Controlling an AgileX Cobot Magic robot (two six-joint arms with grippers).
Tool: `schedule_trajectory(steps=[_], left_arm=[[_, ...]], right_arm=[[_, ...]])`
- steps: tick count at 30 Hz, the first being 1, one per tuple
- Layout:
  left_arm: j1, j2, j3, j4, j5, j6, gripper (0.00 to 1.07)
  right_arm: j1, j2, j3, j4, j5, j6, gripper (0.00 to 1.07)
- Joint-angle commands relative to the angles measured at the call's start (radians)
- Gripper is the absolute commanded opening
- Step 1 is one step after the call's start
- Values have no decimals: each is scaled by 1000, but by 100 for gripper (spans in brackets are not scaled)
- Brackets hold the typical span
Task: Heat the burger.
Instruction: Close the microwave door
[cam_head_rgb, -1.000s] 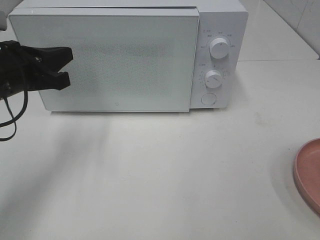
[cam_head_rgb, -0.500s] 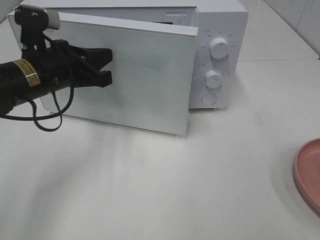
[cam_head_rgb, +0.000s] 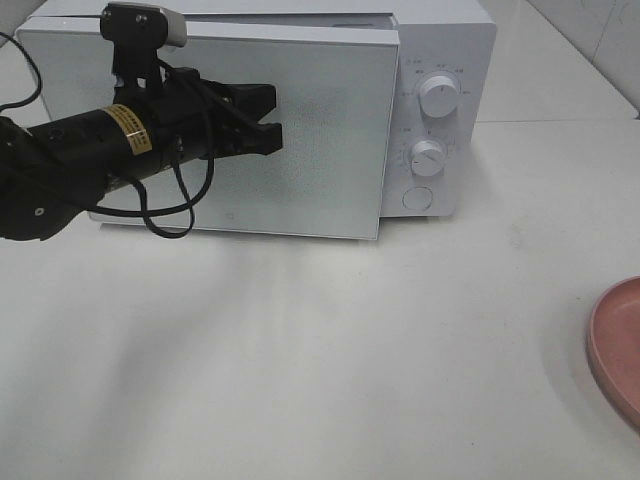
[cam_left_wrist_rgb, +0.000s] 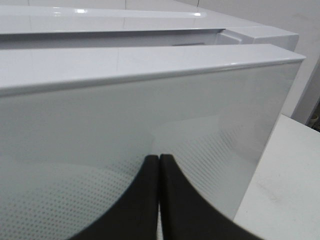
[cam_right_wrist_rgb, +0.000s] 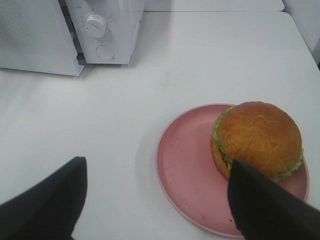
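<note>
— What do I have at upper left in the high view?
— My left gripper (cam_head_rgb: 262, 122), black jaws pressed together, against the white dotted-glass microwave door (cam_head_rgb: 320, 130), slightly ajar.
— And the glossy golden-brown burger (cam_right_wrist_rgb: 257, 140)?
— Lower right in the right wrist view, on the round pink plate (cam_right_wrist_rgb: 187, 170); my right gripper (cam_right_wrist_rgb: 155, 197) hangs spread wide, holding nothing.

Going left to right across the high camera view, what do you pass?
Left arm's gripper in front of the microwave door → microwave's two knobs, upper and lower, stacked → pink plate at the right edge.

white table (cam_head_rgb: 300, 380) – pale tiled wall (cam_head_rgb: 600, 40)
</note>
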Motion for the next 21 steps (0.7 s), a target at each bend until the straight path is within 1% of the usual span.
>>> schedule_trajectory(steps=[1, 4, 6, 10, 21], left_arm=[[-18, 30, -53, -31, 4, -3, 0], [-21, 38, -65, -34, 6, -4, 0], [-21, 67, -114, -35, 8, -10, 0], [-21, 84, -149, -42, 8, -11, 0], [-21, 148, -241, -134, 17, -7, 0]], right_arm=[[-8, -28, 1, 0, -6, -14, 75], [-8, -28, 1, 0, -6, -14, 75], [-8, -28, 1, 0, -6, -14, 75], [-8, -28, 1, 0, -6, -14, 75], [-8, -28, 1, 0, -6, -14, 75]])
